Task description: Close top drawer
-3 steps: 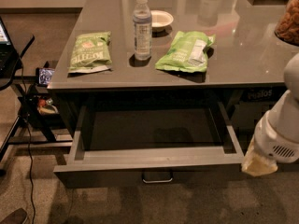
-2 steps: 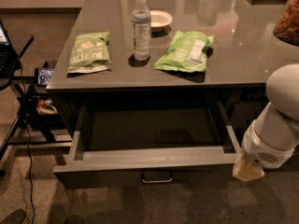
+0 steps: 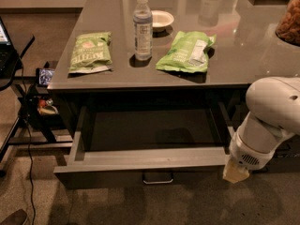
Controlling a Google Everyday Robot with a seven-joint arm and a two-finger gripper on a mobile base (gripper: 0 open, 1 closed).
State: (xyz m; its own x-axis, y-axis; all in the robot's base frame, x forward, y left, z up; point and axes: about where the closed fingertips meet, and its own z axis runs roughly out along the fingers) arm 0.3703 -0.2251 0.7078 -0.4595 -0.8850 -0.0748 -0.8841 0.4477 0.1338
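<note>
At the far left of the frame a dark cable (image 3: pixel 29 139) hung down beside the desk's stand. It lay clear of the drawer's travel and looked unlikely to snag. On the table (image 3: pixel 243 55) above, running rightward, lay a green snack bag (image 3: pixel 90 52), an upright water bottle (image 3: pixel 142 27) with a small bowl (image 3: pixel 161 18) behind it, and a second green bag (image 3: pixel 187 51). A hard slam could plausibly jolt the table and topple the bottle, the tallest and least steady thing there.

The top drawer (image 3: pixel 150 157) stood pulled well out in the lower middle of the frame, its loop handle (image 3: pixel 158 178) centred on the front. The gripper (image 3: pixel 236 172) hung at the lower right, just beside the drawer's right front corner, under the white arm (image 3: pixel 269 121). Whether it was wide or narrow could not be told, and it seemed to hold nothing.

The main risk, as I judged it, came from that off-centre position. A push at the corner rather than near the handle could skew the wide drawer on its runners and jam it part-way. The gripper also appeared to sit slightly outside and below the edge of the front, so a forward move might slip past the corner and miss, or strike the desk frame beside it. Whether it touched the drawer could not be told
</note>
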